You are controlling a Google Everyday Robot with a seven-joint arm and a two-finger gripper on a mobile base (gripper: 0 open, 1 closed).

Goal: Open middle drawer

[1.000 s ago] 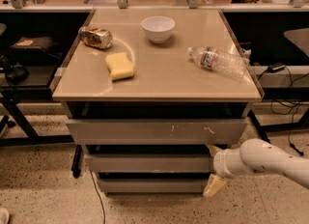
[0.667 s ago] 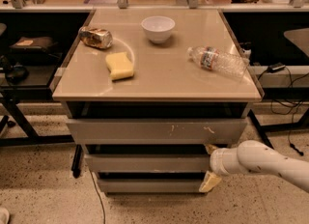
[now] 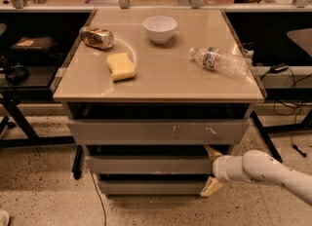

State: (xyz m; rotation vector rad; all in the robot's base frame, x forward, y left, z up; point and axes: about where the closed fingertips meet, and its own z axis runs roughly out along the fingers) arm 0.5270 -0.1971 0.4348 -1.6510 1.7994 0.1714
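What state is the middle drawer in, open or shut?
Shut: no tray showing behind middle drawer front. End effector at its right end.

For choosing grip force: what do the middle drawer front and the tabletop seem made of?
Middle drawer: likely painted metal or laminate; matte grey, flat, plain. Tabletop: perhaps beige laminate; smooth, with soft glare. The gripper, fingers apart, is at the drawer's right end.

The gripper [image 3: 212, 169] sits at the right end of the middle drawer [image 3: 146, 165], one finger above that grey front and one below, with the scratched top drawer [image 3: 146, 131] just above it and a plastic bottle [image 3: 219, 62] lying higher up.
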